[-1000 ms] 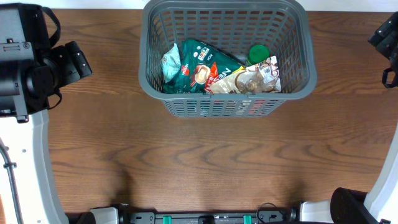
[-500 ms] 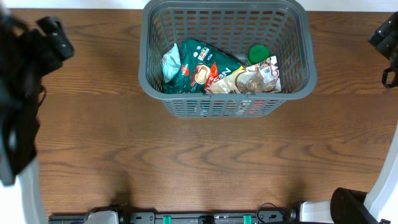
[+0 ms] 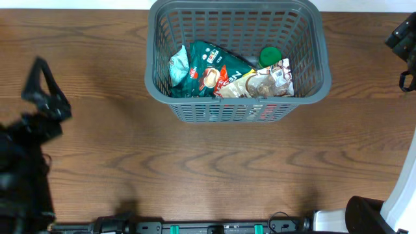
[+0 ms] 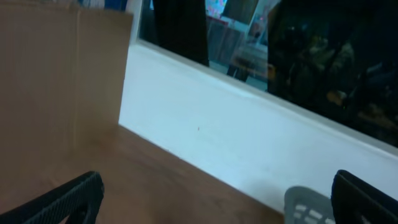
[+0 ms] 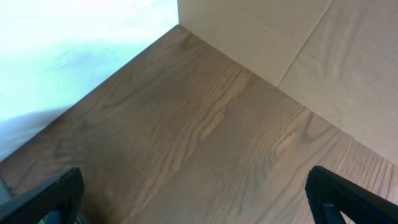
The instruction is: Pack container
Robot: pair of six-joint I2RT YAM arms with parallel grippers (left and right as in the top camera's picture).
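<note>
The container (image 3: 237,110), a dark grey slotted basket, stands at the back middle of the table. Inside lie a dark green packet (image 3: 209,70), a pale teal packet (image 3: 179,66), a beige packet (image 3: 263,82) and a green round lid (image 3: 270,56). My left gripper (image 3: 44,88) hovers over the table's left side, well away from the basket, open and empty. In the left wrist view the left gripper (image 4: 214,211) frames bare wood, with the basket's corner (image 4: 308,208) near its right finger. My right gripper (image 5: 199,211) is open over bare wood; its arm (image 3: 403,40) sits at the far right edge.
The wooden table (image 3: 214,169) stretches in front of the basket. A white wall (image 4: 249,137) borders the table's back, and cardboard panels stand at its sides. Rig parts (image 3: 214,227) line the front edge.
The left arm has swung from the back left corner down toward the front left of the table. The right arm and the basket's contents have not moved.
</note>
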